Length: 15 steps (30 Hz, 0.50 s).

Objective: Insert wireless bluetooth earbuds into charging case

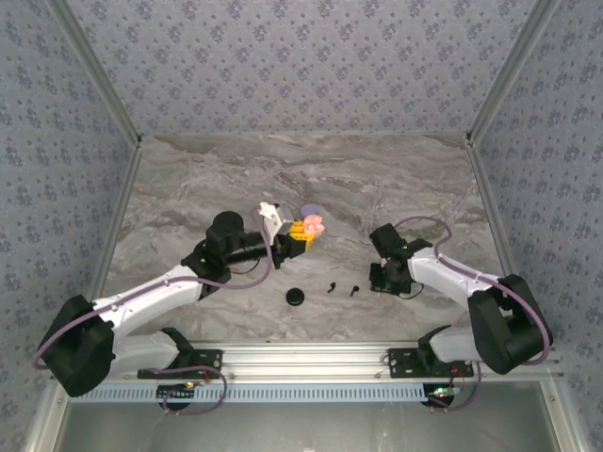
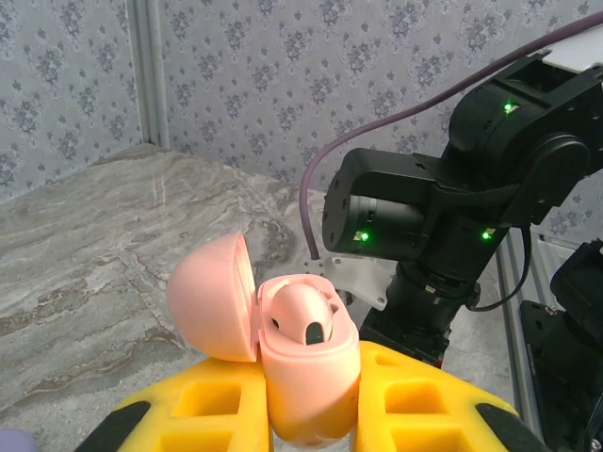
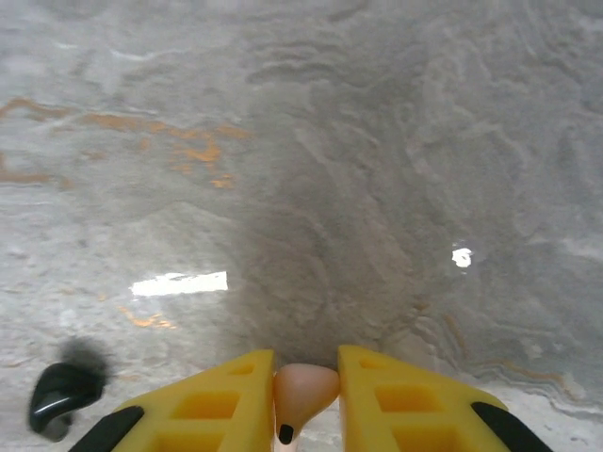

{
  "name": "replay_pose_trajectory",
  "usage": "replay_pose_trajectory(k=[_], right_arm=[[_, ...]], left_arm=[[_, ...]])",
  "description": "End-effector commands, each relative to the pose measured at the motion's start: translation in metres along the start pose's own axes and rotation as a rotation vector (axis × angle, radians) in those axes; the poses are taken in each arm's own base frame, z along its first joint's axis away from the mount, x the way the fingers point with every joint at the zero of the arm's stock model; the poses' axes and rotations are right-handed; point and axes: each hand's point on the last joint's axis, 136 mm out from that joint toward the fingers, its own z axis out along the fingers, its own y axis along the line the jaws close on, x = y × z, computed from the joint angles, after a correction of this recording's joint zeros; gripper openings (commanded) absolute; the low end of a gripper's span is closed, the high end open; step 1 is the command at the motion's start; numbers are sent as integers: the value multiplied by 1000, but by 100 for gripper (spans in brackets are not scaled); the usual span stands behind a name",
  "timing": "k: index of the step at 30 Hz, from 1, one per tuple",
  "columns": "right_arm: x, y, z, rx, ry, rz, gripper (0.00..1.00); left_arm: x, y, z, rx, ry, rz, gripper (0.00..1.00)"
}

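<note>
The pale pink charging case (image 2: pixel 311 377) stands open between the yellow fingers of my left gripper (image 2: pixel 311 419), which is shut on it. Its lid (image 2: pixel 209 297) hangs to the left, and one pink earbud (image 2: pixel 306 315) sits inside. From above, that case (image 1: pixel 314 224) is held up near the table's middle by the left gripper (image 1: pixel 303 232). My right gripper (image 3: pixel 306 377) points down at the marble and is shut on a second pale pink earbud (image 3: pixel 303 394). In the top view the right gripper (image 1: pixel 379 281) is low over the table, right of centre.
Two black earbuds (image 1: pixel 332 287) (image 1: pixel 354 289) lie on the marble table (image 1: pixel 188 188) left of the right gripper; one (image 3: pixel 61 395) shows at the wrist view's lower left. A round black case (image 1: pixel 297 297) lies nearby. Something lilac (image 1: pixel 310 210) sits just behind the pink case.
</note>
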Motion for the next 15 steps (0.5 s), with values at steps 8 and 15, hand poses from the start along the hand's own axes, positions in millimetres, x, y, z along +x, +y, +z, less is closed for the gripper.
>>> replay_pose_trajectory(k=[8, 15], right_arm=[[-51, 57, -113, -278, -350, -119, 23], [-74, 123, -243, -564, -663, -228, 23]], left_arm=[[-14, -6, -1, 17, -56, 24, 0], [-13, -6, 1, 27, -74, 19, 0]])
